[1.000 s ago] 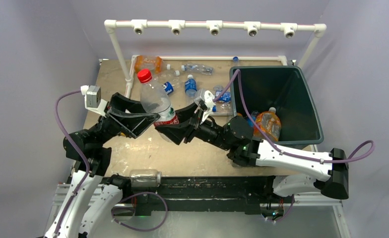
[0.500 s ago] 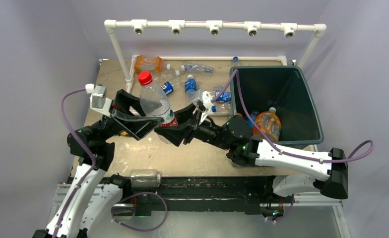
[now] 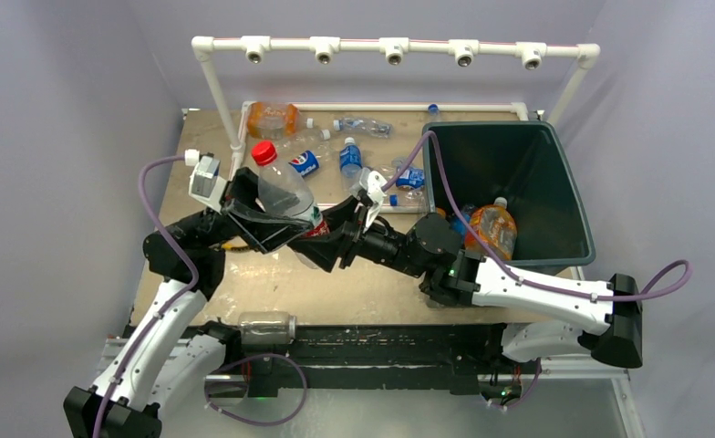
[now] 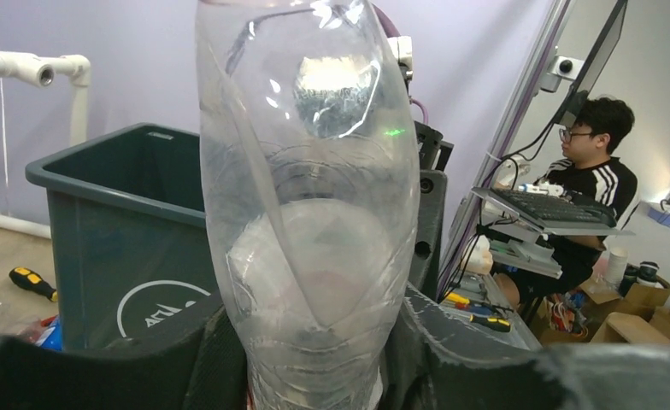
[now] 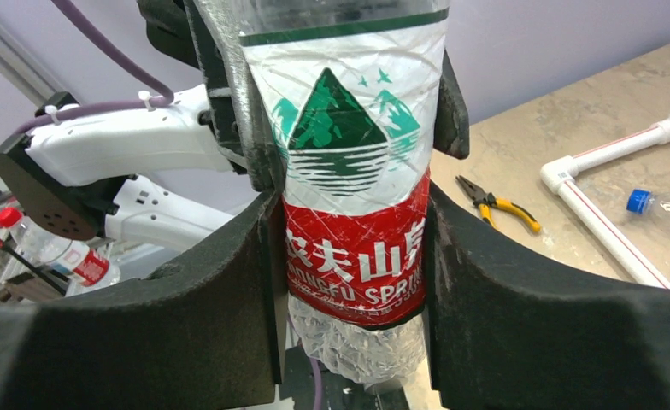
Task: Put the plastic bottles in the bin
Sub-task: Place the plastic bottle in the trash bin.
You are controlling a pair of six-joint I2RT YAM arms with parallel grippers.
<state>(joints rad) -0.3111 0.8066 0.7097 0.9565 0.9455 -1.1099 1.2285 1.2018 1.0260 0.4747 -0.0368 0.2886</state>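
A large clear bottle (image 3: 285, 190) with a red cap and a red-and-white label hangs above the table's left half, held from both sides. My right gripper (image 3: 312, 237) (image 5: 353, 342) is shut on its labelled lower part (image 5: 353, 256). My left gripper (image 3: 276, 214) (image 4: 314, 376) is shut on the clear upper body (image 4: 310, 213); its fingers (image 5: 242, 102) press both sides. The dark green bin (image 3: 491, 126) (image 4: 118, 231) stands at the right, with an orange bottle (image 3: 491, 228) inside. More bottles lie at the table's back: an orange one (image 3: 272, 117), a blue-labelled one (image 3: 350, 157), a clear one (image 3: 365, 126).
A white pipe frame (image 3: 390, 46) (image 5: 605, 239) borders the back of the table. A yellow-handled screwdriver (image 4: 32, 282) lies near the bin and yellow pliers (image 5: 498, 205) lie on the table. Another clear bottle (image 3: 267, 327) rests on the front rail between the arm bases.
My left arm has swung right and forward, and its jaws have narrowed onto the bottle's upper body. The right gripper has kept its grip and barely moved.
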